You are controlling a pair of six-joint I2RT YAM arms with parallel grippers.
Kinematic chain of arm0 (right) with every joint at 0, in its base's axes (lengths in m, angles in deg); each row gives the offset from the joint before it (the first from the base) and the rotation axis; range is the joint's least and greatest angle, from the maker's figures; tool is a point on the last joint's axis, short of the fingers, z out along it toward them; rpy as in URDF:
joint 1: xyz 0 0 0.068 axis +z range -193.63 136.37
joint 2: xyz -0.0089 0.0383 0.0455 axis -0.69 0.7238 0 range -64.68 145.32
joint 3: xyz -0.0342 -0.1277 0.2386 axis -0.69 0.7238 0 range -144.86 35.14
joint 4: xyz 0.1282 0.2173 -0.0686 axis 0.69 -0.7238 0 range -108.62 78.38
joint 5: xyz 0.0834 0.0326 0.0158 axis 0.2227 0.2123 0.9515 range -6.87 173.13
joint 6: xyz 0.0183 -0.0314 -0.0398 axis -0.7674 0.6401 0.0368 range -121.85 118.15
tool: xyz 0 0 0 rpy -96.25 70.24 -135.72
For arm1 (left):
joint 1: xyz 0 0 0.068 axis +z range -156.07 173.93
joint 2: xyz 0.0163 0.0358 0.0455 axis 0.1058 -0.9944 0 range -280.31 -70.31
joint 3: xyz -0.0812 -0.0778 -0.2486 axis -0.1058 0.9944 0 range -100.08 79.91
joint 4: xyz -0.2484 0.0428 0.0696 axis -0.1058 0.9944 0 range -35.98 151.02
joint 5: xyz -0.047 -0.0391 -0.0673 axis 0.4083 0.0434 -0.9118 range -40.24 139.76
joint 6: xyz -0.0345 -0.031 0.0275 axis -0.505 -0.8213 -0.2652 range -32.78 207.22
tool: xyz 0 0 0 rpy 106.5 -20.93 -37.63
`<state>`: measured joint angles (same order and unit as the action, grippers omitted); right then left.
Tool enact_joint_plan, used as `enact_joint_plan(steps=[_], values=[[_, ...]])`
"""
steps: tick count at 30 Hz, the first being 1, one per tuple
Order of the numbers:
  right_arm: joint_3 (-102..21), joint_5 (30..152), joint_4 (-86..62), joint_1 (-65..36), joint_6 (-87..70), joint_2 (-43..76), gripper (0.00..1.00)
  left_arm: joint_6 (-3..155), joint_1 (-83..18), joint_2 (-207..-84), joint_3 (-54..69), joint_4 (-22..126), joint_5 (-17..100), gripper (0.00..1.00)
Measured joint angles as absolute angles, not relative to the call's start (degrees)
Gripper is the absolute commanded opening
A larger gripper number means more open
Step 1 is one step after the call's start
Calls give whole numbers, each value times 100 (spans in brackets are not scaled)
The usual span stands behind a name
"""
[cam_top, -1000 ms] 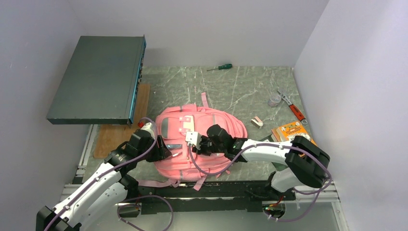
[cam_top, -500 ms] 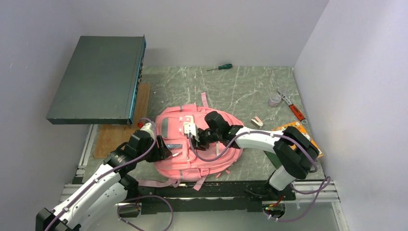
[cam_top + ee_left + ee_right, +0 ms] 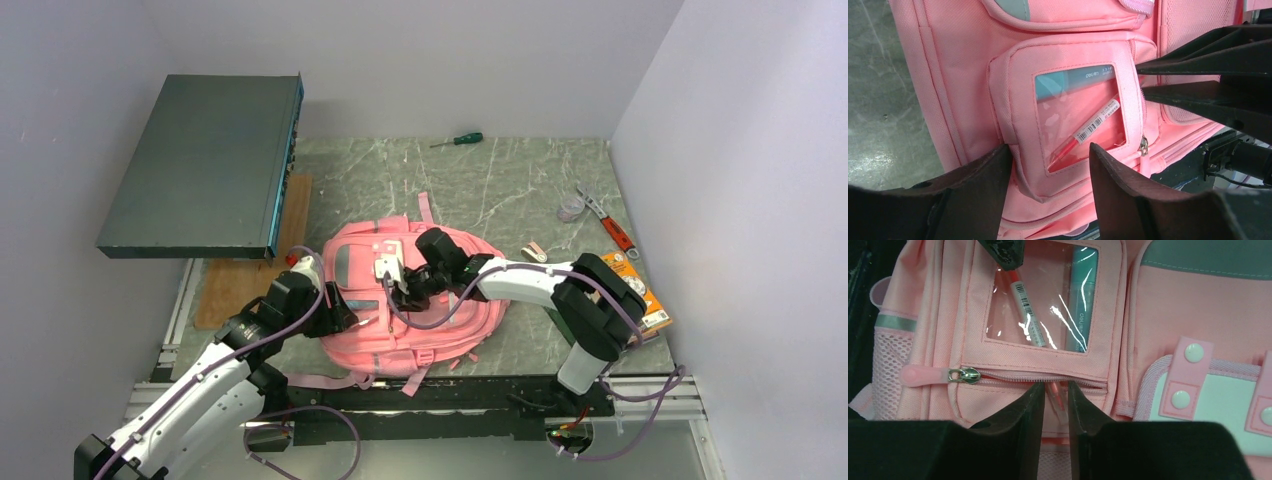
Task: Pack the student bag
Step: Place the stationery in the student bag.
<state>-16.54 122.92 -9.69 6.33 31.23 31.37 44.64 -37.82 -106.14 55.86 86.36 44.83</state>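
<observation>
The pink student bag (image 3: 425, 335) lies flat on the table with its front up. Its small window pocket (image 3: 1040, 300) holds a teal pen (image 3: 1083, 300) and most of a red pen (image 3: 1025, 310). The red pen's tail (image 3: 1058, 397) pokes out of the half-open zipper. My right gripper (image 3: 1054, 387) (image 3: 398, 290) is closed narrowly about that tail. The zipper pull (image 3: 964, 375) sits at the front end. My left gripper (image 3: 1048, 160) (image 3: 345, 318) stands open astride the pocket's lower corner (image 3: 1033, 185), with fabric between the fingers.
A dark flat case (image 3: 205, 165) juts over the table's left side above a wooden board (image 3: 245, 275). A green screwdriver (image 3: 458, 140) lies at the back. A clear cup (image 3: 570, 208), a red-handled wrench (image 3: 612, 228) and an orange box (image 3: 630, 285) sit at the right.
My right arm has reached farther left across the bag. The left arm has stayed put, its jaws a little wider.
</observation>
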Motion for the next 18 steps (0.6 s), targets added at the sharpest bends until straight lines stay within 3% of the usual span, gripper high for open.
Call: enact_joint_plan(steps=[6,11,18], values=[[-1663,11664,-1294,812,3407,3001,0,4446,-3784,-10614,5586,8623,4509,72],[-1735,10209,-2197,1164,3611,2291,0,4346,-3810,-10631,5586,8614,4596,72],[-1278,8777,-3102,910,3818,824,0,4278,-3815,-10782,5577,8531,4714,74]])
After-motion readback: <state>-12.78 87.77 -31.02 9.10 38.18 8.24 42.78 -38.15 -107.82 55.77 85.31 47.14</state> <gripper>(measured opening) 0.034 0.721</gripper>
